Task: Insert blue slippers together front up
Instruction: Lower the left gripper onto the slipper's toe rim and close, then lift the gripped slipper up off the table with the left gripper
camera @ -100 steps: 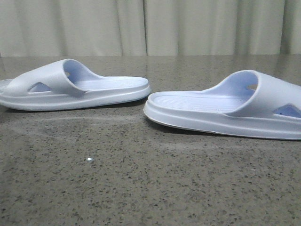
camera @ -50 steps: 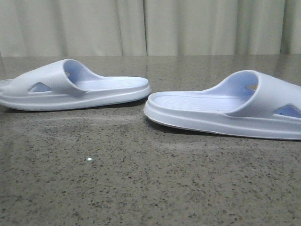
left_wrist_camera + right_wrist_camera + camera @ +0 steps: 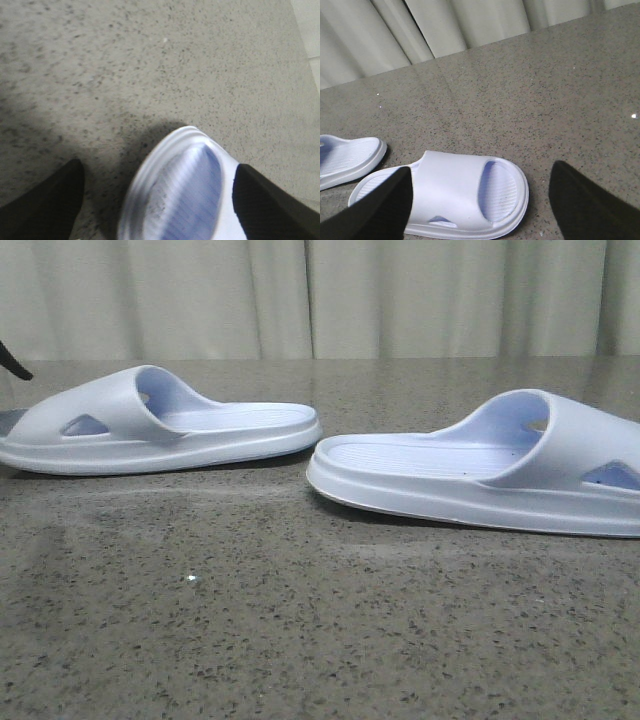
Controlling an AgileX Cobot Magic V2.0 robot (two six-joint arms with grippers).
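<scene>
Approach stage: open left tool (image 3: 157, 200) straddles one slipper's (image 3: 180, 190) end, open right tool (image 3: 480, 210) hovers above the other slipper (image 3: 455, 195); descent and closing likely come next.

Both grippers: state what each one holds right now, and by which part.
Nothing is held. The left gripper is open, its jaws straddling one end of a blue slipper without closing on it. The right gripper hangs open above the other slipper.

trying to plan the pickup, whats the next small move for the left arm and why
Probably lower the left end effector onto the left slipper. Its open fingers straddle that slipper's end from above, not touching it, and both slippers lie flat and apart on the table.
</scene>
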